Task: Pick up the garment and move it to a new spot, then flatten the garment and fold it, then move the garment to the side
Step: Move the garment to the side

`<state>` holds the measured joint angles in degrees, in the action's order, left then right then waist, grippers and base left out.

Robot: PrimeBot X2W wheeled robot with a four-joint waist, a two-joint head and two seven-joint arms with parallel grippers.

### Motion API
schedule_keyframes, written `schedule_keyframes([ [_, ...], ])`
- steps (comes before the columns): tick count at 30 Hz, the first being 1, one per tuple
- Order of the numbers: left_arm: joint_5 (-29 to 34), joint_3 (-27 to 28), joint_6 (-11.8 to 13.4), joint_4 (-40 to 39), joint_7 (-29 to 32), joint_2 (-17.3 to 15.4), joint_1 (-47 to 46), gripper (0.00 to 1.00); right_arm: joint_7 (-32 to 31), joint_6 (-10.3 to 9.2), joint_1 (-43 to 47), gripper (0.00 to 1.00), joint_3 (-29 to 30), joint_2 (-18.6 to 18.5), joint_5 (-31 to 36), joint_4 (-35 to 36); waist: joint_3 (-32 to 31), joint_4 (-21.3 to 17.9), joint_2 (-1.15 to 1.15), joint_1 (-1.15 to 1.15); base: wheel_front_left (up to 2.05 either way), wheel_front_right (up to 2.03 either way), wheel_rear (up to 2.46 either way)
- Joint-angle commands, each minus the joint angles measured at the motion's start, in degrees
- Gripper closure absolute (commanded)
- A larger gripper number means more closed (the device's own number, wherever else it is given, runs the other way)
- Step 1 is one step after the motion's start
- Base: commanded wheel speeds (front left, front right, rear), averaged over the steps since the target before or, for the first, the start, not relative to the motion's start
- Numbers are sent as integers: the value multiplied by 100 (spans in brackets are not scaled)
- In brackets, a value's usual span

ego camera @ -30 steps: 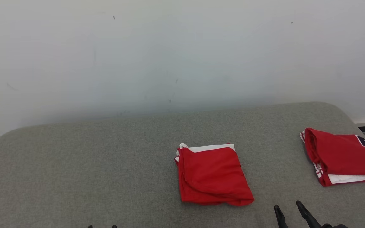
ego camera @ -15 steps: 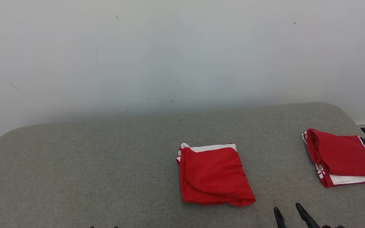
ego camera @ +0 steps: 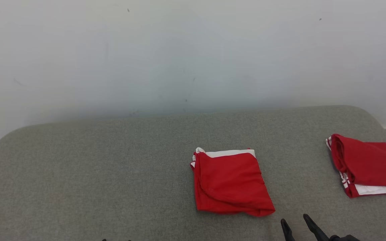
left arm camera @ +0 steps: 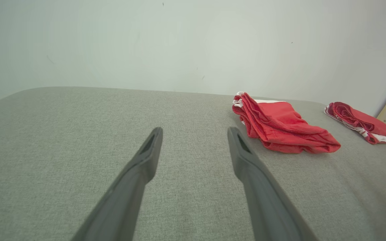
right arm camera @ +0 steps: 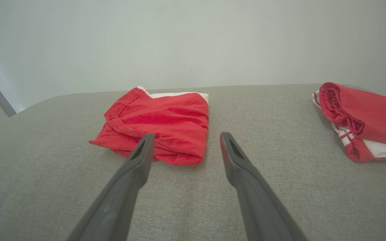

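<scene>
Left end effector (left arm camera: 194,130) spread, empty, over bare desk (ego camera: 112,174). Right end effector (ego camera: 294,219) spread, empty, near folded garment (ego camera: 231,182) at desk centre. Fold looks finished. My call: pinch all layers at thick edge, lift low, carry sideways. Second red garment (ego camera: 367,164) far right, folded on desk.

Print on right-hand jersey (ego camera: 367,164): you see dark navy characters, cut off by the picture's edge.
Legibility: you cannot tell which numerals or letters they are.
</scene>
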<state>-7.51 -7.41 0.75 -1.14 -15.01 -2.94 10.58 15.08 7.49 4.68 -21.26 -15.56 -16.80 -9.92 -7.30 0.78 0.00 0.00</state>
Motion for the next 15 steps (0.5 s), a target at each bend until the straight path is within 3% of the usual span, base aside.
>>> schedule_keyframes([
  [1, 28, 1, 5, -21, -19, 5, 29, 0, 6, 0, -86, 0, -61, -42, -70, -120, 37, 27, 0, 0, 0, 0, 0],
  [5, 21, -64, -8, -25, -19, 4, -29, 0, 5, 0, -447, 0, -259, -76, -293, -542, 129, 112, 0, 0, 0, 0, 0],
  [15, 10, -291, -50, -25, -18, 2, -253, 0, 4, 0, -1695, 0, -562, -313, -1827, -1745, 518, 455, 0, 0, 0, 0, 0],
])
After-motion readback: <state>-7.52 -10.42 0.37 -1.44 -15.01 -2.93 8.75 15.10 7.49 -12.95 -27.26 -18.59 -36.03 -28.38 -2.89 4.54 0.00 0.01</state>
